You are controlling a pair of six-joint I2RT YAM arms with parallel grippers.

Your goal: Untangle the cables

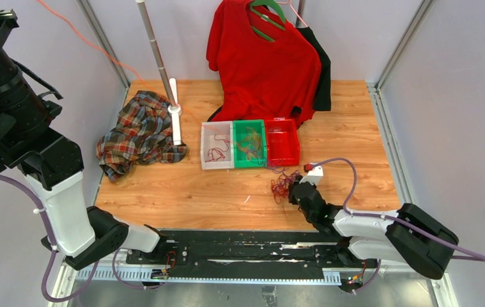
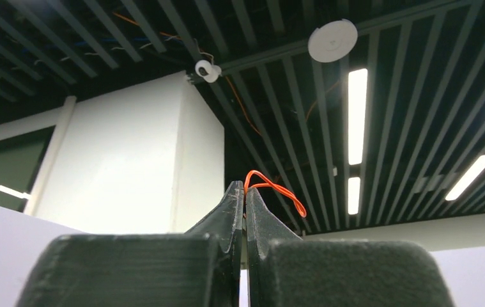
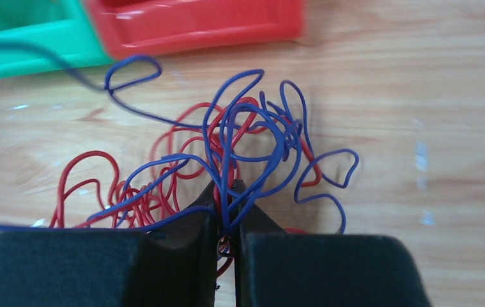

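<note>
The cables (image 1: 282, 185) lie as a tangled red and purple bundle on the wooden table, just in front of the red bin. In the right wrist view the cables (image 3: 227, 141) show as looping purple and red strands. My right gripper (image 3: 225, 187) is shut on several of them, purple and red, at the bundle's near edge. From above, the right gripper (image 1: 296, 190) sits low against the bundle's right side. My left gripper (image 2: 245, 187) points up at the ceiling and is shut on a loop of orange cable (image 2: 278, 189). A thin orange cable (image 1: 86, 39) slants down from the top left.
Three bins stand in a row behind the bundle: a white bin (image 1: 203, 150) holding red wire, a green bin (image 1: 250, 165) with some wires, and a red bin (image 1: 284, 163). A plaid shirt (image 1: 138, 131), a pole stand (image 1: 156, 51) and a hanging red T-shirt (image 1: 262, 64) are at the back.
</note>
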